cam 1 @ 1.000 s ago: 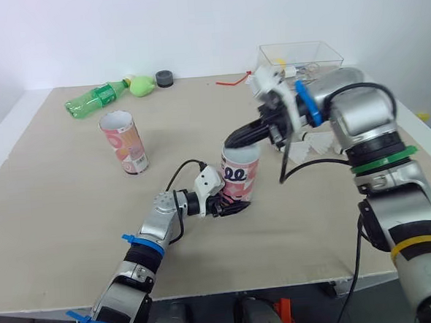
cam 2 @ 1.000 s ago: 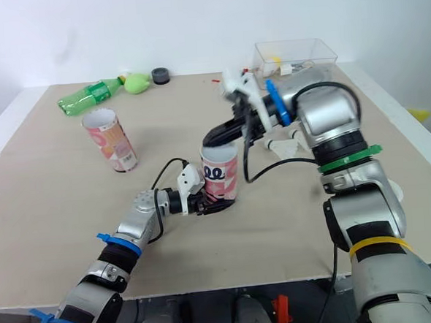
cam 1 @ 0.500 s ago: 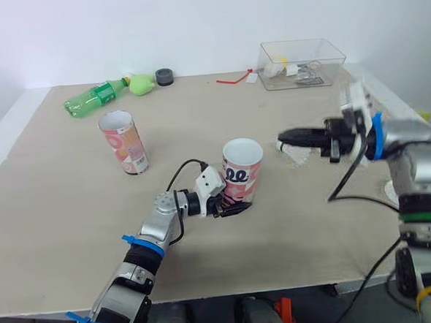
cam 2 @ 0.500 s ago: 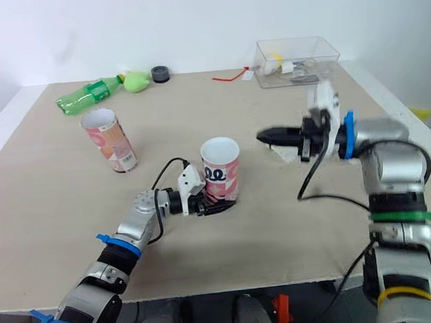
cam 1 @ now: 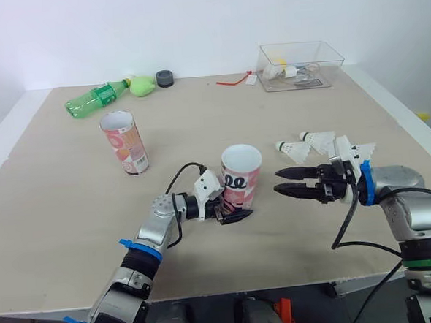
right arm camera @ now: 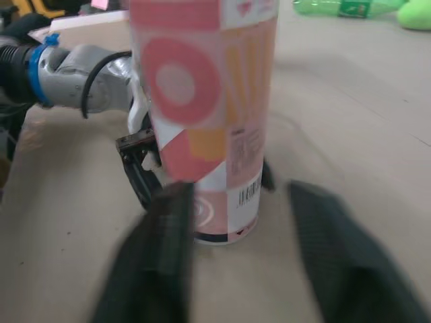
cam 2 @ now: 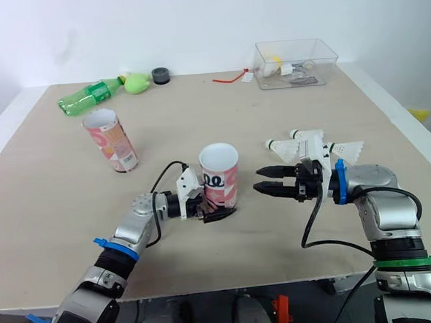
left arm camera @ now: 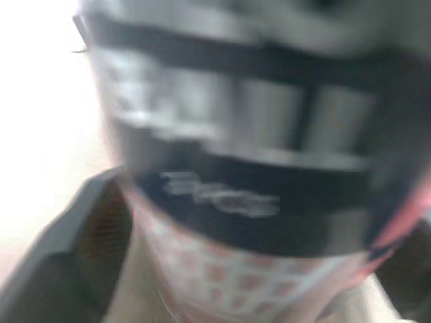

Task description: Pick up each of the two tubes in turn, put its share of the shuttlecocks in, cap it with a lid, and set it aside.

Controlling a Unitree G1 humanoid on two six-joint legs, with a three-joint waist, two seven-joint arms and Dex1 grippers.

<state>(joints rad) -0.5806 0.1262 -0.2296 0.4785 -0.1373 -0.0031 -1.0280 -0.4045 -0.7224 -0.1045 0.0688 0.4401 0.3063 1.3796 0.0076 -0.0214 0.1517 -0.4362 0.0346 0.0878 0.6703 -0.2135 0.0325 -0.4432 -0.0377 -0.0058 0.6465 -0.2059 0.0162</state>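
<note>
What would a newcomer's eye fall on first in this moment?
The pink tube stands capped near the middle of the table, with the left gripper opening at its base. Facing it from the robot's right, the right gripper is held low, jaws open and empty. Just behind that gripper white shuttlecocks lie on the table, and a second tube stands farther back on the left.

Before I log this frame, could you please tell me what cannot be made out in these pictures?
Inside of the near tube: head views, hidden by its white lid.
Print on that tube: left wrist view, blurred.
Contents of the clear box: head views, too small.
Shuttlecock behind the right pincer: partly covered by its wrist.
Dark cap: too small to tell if a lid.
</note>
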